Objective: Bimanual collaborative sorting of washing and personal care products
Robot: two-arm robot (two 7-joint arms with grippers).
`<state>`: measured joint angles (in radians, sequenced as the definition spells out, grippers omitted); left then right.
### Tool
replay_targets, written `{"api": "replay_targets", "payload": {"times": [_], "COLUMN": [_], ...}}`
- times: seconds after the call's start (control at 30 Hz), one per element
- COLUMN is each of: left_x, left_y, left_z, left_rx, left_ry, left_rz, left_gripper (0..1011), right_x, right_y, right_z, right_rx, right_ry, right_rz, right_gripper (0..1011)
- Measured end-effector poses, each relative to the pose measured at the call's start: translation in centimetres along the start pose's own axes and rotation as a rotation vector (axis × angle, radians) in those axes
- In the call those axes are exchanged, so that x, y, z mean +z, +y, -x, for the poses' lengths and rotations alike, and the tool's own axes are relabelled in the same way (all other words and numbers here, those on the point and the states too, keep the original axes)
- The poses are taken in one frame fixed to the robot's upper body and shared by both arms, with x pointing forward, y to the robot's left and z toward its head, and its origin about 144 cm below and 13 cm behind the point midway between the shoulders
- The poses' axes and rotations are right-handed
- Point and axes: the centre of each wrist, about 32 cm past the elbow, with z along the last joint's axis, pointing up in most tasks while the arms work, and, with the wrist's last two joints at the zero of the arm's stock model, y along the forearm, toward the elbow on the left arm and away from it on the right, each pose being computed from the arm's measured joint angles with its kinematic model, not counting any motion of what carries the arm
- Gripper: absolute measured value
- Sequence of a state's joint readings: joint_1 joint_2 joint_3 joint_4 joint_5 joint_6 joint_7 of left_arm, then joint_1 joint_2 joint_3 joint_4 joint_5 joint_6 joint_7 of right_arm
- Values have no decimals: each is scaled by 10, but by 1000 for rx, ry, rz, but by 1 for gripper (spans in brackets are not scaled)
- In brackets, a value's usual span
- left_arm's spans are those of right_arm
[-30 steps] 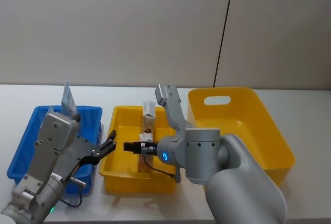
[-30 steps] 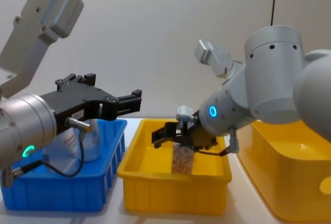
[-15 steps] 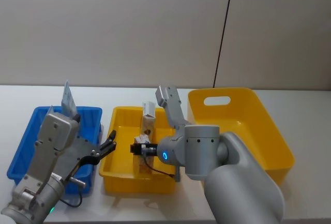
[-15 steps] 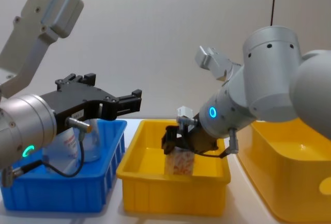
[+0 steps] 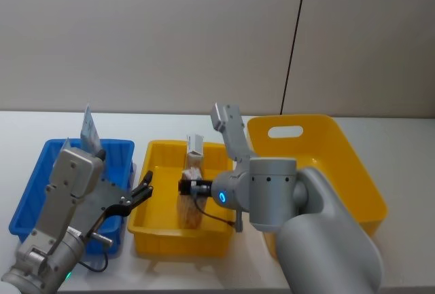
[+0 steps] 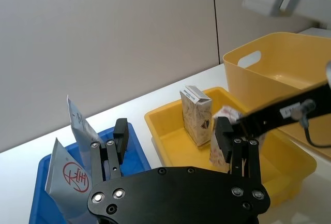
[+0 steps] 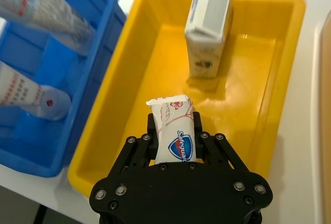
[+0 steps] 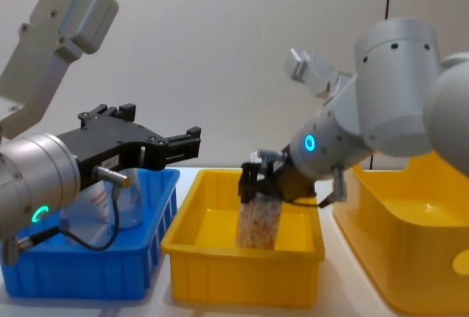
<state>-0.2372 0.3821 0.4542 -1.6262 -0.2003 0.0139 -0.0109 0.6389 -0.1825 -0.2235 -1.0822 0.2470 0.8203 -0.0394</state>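
Observation:
My right gripper [image 7: 174, 133] is shut on a small white carton [image 7: 172, 116] with red print, held upright and low inside the small yellow bin [image 7: 106, 125]. The head view shows that carton [image 5: 189, 207] under the right gripper [image 5: 187, 187], and the chest view shows the carton [image 8: 258, 223] too. A second carton [image 5: 196, 147] stands at the bin's back wall. Translucent-white tubes [image 5: 90, 130] with red logos lean in the blue bin [image 5: 39, 192]. My left gripper [image 5: 143, 191] hangs open and holds nothing, between the blue bin and the small yellow bin.
A large, deep yellow bin [image 5: 343, 138] with a handle slot stands at the right, close to the small yellow bin. The three bins sit side by side on a white table [image 5: 401, 138], with a grey wall behind.
My right gripper has closed on the carton inside the small yellow bin. The left arm has not moved.

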Motion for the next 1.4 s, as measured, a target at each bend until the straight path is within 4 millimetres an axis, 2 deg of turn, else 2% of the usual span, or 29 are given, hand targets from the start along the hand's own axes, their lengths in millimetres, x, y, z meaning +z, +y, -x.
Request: {"api": "replay_targets", "payload": {"times": [0.33,0.63,1.07,1.4], "left_x": [0,0,0,0], "left_y": [0,0,0,0], "left_z": [0,0,0,0], "left_rx": [0,0,0,0], "left_ry": [0,0,0,0], "left_rz": [0,0,0,0], "left_gripper": [1001,1001,1001,1001], "right_x": [11,27,34,23], "right_y": [-23,-61,-115,-131], "right_z": [1,-5,-33,-60], "right_rx": [-6,-35,-170,-254], "right_ry": [-28,-60,-48,-3], "right_rz": [-106,-237,-316,-290], "right_gripper": [294,286,286,285]}}
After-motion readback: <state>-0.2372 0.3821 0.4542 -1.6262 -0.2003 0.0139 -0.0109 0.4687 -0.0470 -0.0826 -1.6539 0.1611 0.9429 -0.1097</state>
